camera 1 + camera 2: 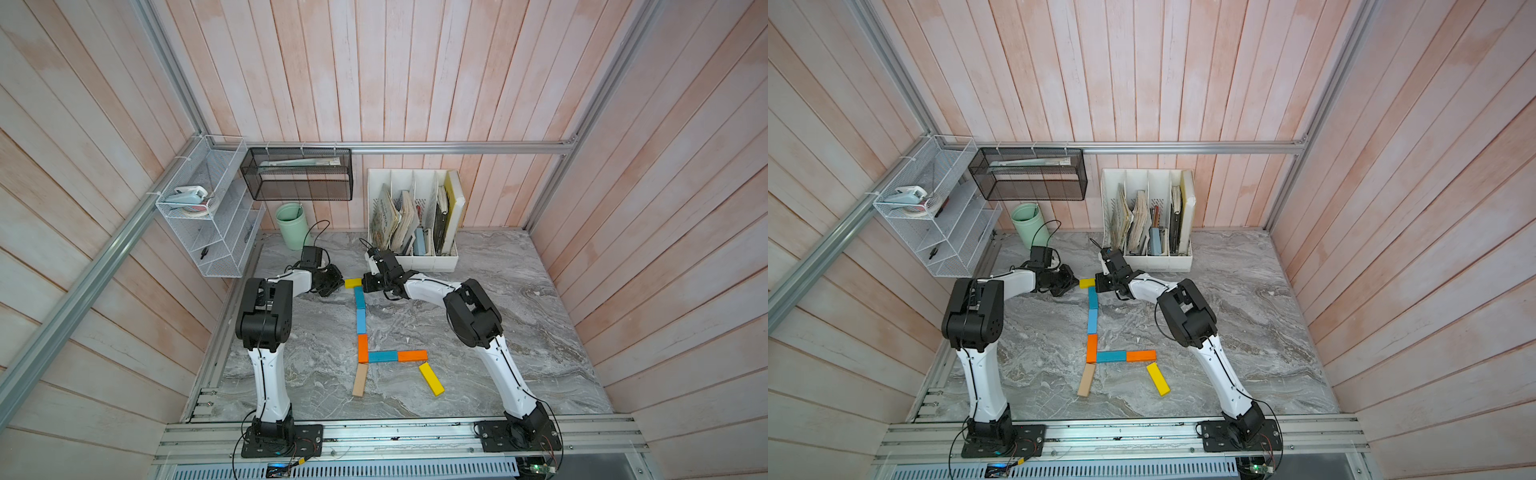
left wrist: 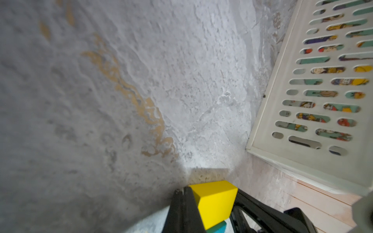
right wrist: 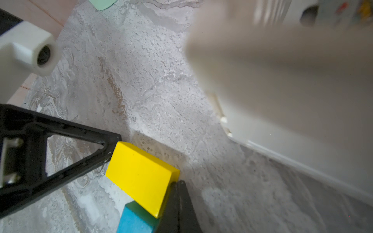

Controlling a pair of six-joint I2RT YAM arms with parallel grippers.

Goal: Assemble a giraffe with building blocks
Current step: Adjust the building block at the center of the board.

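The giraffe lies flat on the marble table (image 1: 498, 332). Its yellow head block (image 1: 353, 283) (image 1: 1087, 283) tops a neck of two blue blocks (image 1: 360, 311) and an orange one (image 1: 363, 348). A blue (image 1: 382, 356) and an orange block (image 1: 412, 355) form the body. A tan leg (image 1: 360, 379) and a yellow leg (image 1: 431, 378) slant below. My left gripper (image 1: 340, 284) (image 2: 182, 189) is shut, its tip against the head's left end. My right gripper (image 1: 365, 285) (image 3: 178, 183) is shut too and presses the head's right end. Neither holds anything.
A white file holder (image 1: 424, 262) with books stands just behind the right gripper. A green cup (image 1: 291, 226) sits at the back left. A white wire shelf (image 1: 208, 216) and a black mesh basket (image 1: 297, 174) hang on the walls.
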